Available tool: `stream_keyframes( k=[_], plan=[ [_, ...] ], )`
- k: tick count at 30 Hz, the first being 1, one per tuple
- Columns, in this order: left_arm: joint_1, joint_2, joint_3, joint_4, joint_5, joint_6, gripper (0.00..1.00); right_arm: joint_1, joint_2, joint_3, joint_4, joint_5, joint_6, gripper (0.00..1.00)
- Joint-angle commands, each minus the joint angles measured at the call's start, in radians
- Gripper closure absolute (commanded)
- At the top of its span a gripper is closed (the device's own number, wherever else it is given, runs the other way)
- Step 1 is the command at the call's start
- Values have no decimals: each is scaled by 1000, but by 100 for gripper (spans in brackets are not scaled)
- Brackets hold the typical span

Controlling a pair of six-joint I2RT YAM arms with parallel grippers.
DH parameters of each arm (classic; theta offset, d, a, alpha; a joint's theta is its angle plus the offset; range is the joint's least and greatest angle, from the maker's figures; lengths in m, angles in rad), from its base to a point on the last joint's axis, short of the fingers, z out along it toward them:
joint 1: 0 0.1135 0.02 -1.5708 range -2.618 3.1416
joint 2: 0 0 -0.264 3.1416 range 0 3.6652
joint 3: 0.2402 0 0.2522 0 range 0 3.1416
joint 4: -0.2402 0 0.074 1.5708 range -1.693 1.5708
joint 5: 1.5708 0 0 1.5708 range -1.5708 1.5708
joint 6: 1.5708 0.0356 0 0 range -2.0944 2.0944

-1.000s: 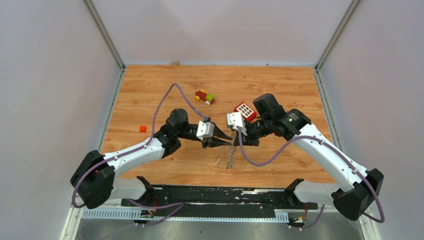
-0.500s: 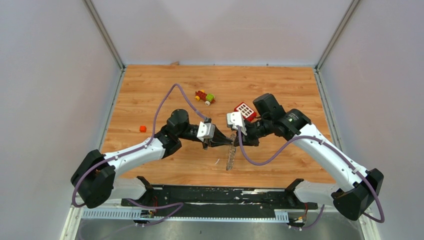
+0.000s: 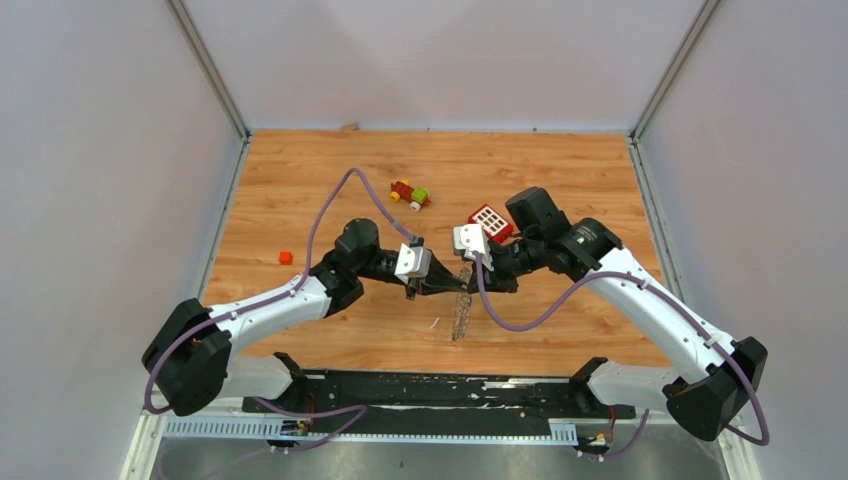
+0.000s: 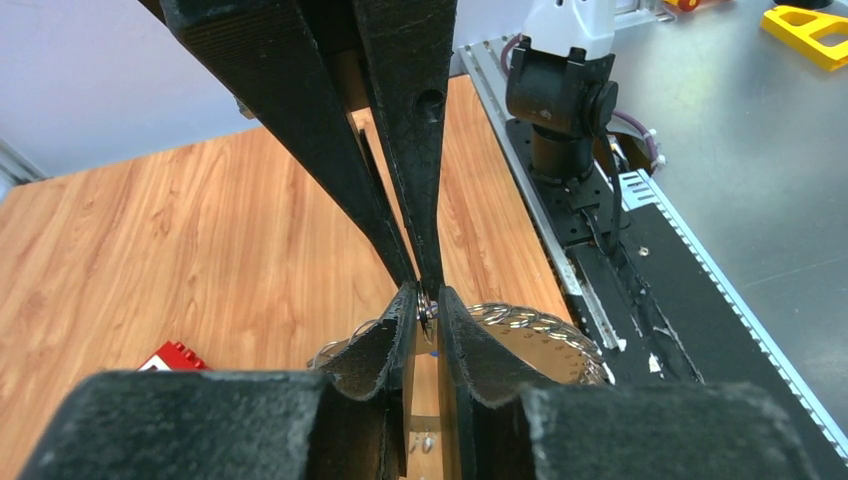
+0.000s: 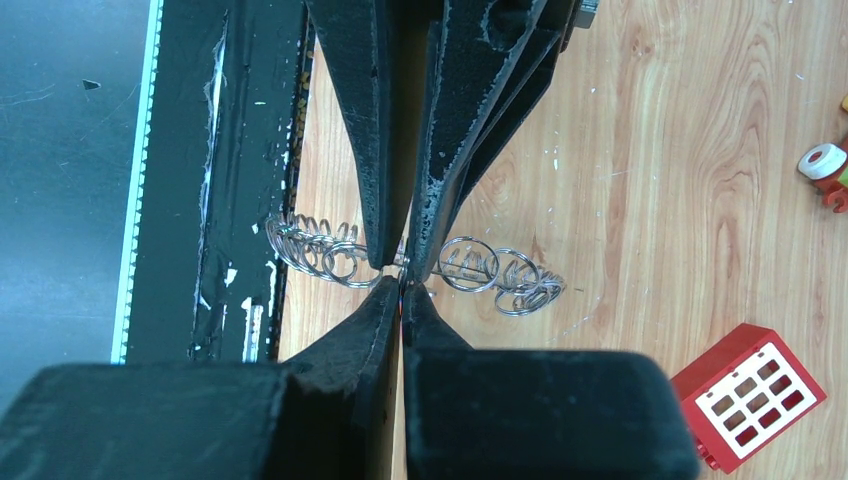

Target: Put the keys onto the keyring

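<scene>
Silver keyring (image 5: 480,268), middle of the bench (image 3: 560,180), is pinched in the closed right tool (image 5: 402,287); the left tool (image 4: 425,300) meets it tip to tip, barely parted, its hold impossible to tell.

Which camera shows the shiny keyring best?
The right wrist view: the keyring shows its silver loops clearly. The left wrist view catches only a curved piece, and the top view only a thin silvery strip.

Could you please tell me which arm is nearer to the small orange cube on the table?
Left. The left arm runs just right of the orange cube; the right arm sits far off to its right.
</scene>
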Motion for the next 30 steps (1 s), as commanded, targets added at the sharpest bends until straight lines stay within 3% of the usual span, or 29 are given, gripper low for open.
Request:
stream_keyframes(
  k=[1,8,16,30],
  plan=[
    [-7,5,3,17,15,5,83,6,-21,30,38,-28,9,100],
    [-8,9,5,-4,17,19,96,6,-23,35,38,-27,11,100],
    [-8,5,2,-33,17,38,83,6,-30,30,38,-19,11,100],
    [-8,10,4,-4,17,9,94,7,-30,24,44,-17,14,100]
  ],
)
